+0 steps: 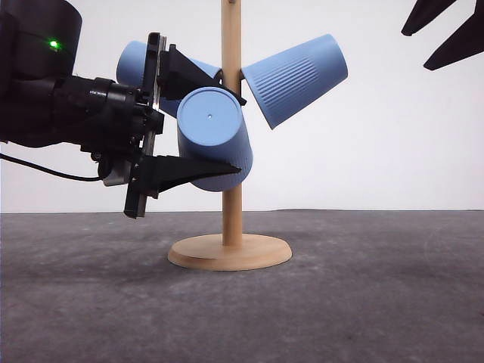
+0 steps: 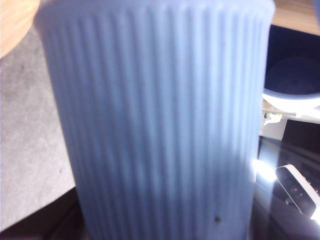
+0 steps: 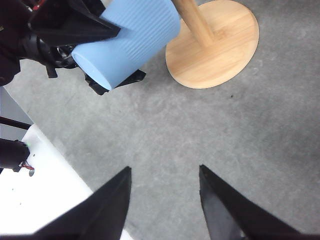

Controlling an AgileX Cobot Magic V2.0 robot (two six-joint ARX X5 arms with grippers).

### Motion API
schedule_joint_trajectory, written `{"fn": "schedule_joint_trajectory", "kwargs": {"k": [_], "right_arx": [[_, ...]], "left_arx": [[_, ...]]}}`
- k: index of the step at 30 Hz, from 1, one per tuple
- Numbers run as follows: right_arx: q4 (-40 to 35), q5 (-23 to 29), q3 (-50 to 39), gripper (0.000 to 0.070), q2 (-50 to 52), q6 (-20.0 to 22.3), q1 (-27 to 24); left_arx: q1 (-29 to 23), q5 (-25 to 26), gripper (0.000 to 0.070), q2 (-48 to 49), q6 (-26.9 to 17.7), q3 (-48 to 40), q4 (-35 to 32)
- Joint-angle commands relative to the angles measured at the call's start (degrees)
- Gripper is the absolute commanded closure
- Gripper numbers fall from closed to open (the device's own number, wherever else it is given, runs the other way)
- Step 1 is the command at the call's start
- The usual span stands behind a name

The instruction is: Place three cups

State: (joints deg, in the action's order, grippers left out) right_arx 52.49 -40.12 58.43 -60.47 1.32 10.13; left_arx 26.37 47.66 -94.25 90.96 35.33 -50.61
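A wooden stand [image 1: 231,249] holds one light-blue ribbed cup [image 1: 295,79] tilted on its upper right side. A second cup [image 1: 134,62] shows at the upper left, partly hidden behind my left gripper. My left gripper [image 1: 240,133] is shut on the third cup [image 1: 214,136], base toward the camera and mouth against the post; whether it sits on a peg is hidden. That cup [image 2: 155,120] looms close in the left wrist view and shows as the held cup [image 3: 127,42] from the right wrist. My right gripper [image 1: 414,51] hangs open at the upper right, high above the table [image 3: 165,169].
The stand's round wooden base [image 3: 212,45] rests on the grey table [image 1: 363,302]. A white surface [image 3: 40,195] borders the table's edge in the right wrist view. Another cup's mouth [image 2: 292,80] appears beside the held one.
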Motion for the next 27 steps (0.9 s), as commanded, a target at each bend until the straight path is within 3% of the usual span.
{"fn": "schedule_joint_trajectory", "kwargs": {"k": [1, 4, 9, 14, 18, 27], "right_arx": [[-0.20, 0.07, 0.68, 0.0427, -0.48, 0.53, 0.24], [-0.18, 0.04, 0.68, 0.0427, -0.48, 0.37, 0.26], [-0.16, 0.04, 0.68, 0.0427, -0.48, 0.22, 0.26], [-0.11, 0.04, 0.68, 0.0427, -0.48, 0.16, 0.26], [-0.09, 0.01, 0.68, 0.0427, -0.48, 0.10, 0.26], [-0.09, -0.02, 0.68, 0.0427, -0.48, -0.49, 0.24]], "left_arx": [[-0.11, 0.35, 0.0340, -0.48, -0.29, 1.39, -0.41], [-0.12, 0.37, 0.0323, -0.58, -0.32, 2.34, -0.35], [-0.15, 0.37, 0.0156, -0.58, -0.32, 2.51, -0.24], [-0.11, 0.41, 0.0128, -0.58, -0.31, 2.51, -0.26], [-0.11, 1.81, 0.0030, -0.58, -0.25, 2.51, -0.38], [-0.09, 9.46, 0.0020, -0.31, 1.82, 2.51, -1.31]]}}
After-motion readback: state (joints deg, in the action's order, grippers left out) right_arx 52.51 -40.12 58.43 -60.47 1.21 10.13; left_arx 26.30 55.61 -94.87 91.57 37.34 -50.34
